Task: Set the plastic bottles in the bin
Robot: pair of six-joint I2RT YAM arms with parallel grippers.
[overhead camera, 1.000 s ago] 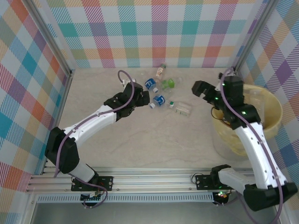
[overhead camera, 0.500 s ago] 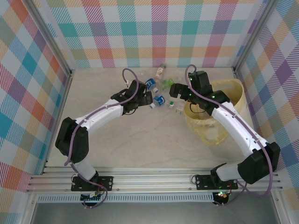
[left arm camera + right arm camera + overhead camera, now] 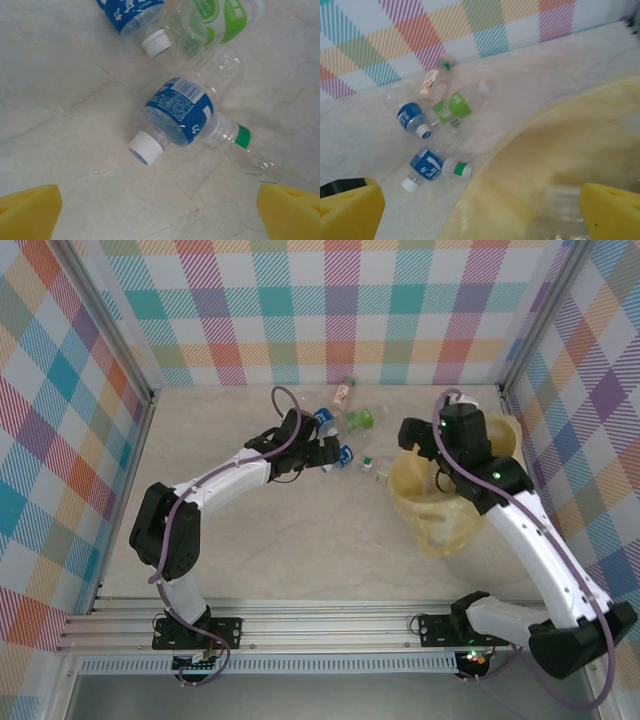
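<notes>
Five plastic bottles (image 3: 345, 452) lie loose on the table (image 3: 250, 530), just ahead of the left gripper (image 3: 160, 207), whose yellow fingers (image 3: 27, 212) stand wide apart with nothing between them; the nearest, a blue-label bottle (image 3: 180, 112), rests on its side. It looks empty, so probably light, thin-walled, slick and apt to roll or crumple, and the labelled middle seems a surer hold than the white cap (image 3: 146, 148). Further right the bin (image 3: 440, 525) sits beside the heap, a clear bottle (image 3: 560, 207) apparently inside, with the right gripper (image 3: 480, 200) over its rim, equally spread and empty.
</notes>
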